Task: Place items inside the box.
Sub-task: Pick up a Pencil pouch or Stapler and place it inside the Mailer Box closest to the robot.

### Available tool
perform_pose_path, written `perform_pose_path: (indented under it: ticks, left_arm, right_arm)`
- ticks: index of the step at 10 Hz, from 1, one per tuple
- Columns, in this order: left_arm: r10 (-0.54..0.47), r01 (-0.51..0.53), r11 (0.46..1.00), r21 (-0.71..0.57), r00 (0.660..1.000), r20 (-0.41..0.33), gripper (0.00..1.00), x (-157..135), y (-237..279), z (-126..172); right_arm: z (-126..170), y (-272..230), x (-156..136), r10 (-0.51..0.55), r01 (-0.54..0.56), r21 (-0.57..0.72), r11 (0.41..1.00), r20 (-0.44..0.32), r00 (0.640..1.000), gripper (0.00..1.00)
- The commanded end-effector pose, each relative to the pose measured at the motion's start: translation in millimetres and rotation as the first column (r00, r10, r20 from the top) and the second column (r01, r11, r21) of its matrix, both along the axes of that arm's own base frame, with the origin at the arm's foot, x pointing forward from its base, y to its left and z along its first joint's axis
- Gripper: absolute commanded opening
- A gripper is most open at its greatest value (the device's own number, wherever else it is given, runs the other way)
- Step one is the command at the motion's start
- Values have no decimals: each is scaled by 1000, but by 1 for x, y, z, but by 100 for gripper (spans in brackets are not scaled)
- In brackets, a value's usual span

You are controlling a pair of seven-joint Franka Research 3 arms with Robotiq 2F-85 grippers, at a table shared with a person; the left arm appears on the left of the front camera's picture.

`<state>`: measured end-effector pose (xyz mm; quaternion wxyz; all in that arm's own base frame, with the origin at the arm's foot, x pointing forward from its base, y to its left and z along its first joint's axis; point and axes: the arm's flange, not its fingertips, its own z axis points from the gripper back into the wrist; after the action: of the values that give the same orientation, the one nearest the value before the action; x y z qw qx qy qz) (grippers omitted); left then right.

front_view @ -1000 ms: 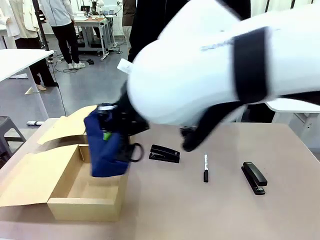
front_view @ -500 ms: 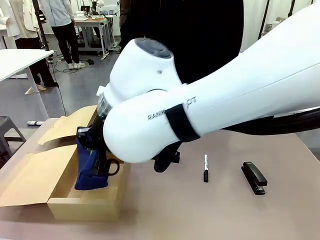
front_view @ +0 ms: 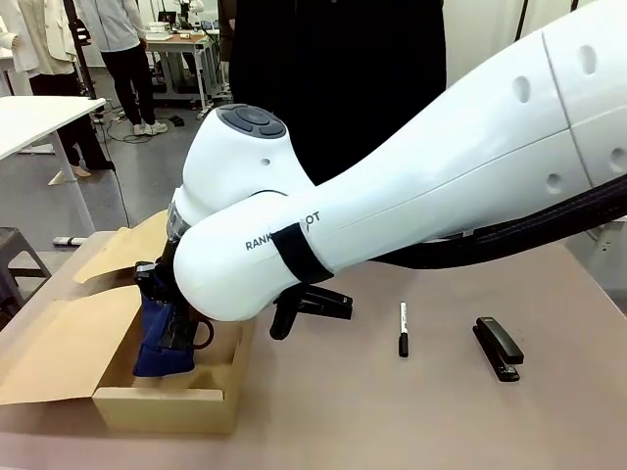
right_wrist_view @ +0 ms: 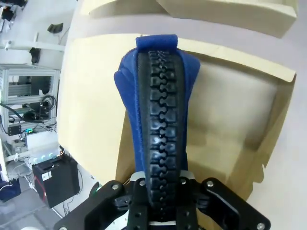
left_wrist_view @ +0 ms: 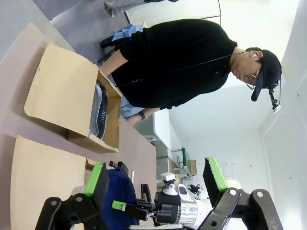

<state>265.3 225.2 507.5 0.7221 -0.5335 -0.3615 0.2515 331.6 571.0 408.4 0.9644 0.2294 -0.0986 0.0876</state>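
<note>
Right jaws clenched on the navy pouch [right_wrist_view: 144,96]; its long axis extends toward 12 o'clock from the jaws, lower end inside the box [front_view: 162,403]. Left jaws released, empty.

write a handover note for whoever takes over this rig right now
Right gripper: jaws shut on the navy-blue zip pencil pouch, held upright with its lower end inside the shallow tan cardboard box; not yet released.
Left gripper: jaws open, empty.
Black desk stapler lies on the brown table beside the box; a second black stapler lies farther right.
Done: nothing fully placed.
Left: release the pouch, then box the stapler.
</note>
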Motion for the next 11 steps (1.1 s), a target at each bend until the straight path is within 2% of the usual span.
perform_pose_path:
  ticks: [1, 6, 8, 11]
  left_arm:
    - [2, -1, 1000, -2, 999, 39, 100, 0, -2, -3]
    - [2, -1, 1000, -2, 999, 39, 100, 0, -2, -3]
    - [2, -1, 1000, -2, 999, 39, 100, 0, -2, -3]
    - [2, -1, 1000, -2, 999, 39, 100, 0, -2, -3]
  right_arm:
    - [-3, 17, -3, -44, 43, -34, 998, -13, 999, 8]
    - [-46, 19, 10, -65, 61, -114, 992, -38, 997, 8]
    - [-60, 22, 14, -86, 77, -187, 979, -37, 996, 8]
    - [-63, 22, 16, -86, 74, -189, 979, -55, 995, 8]
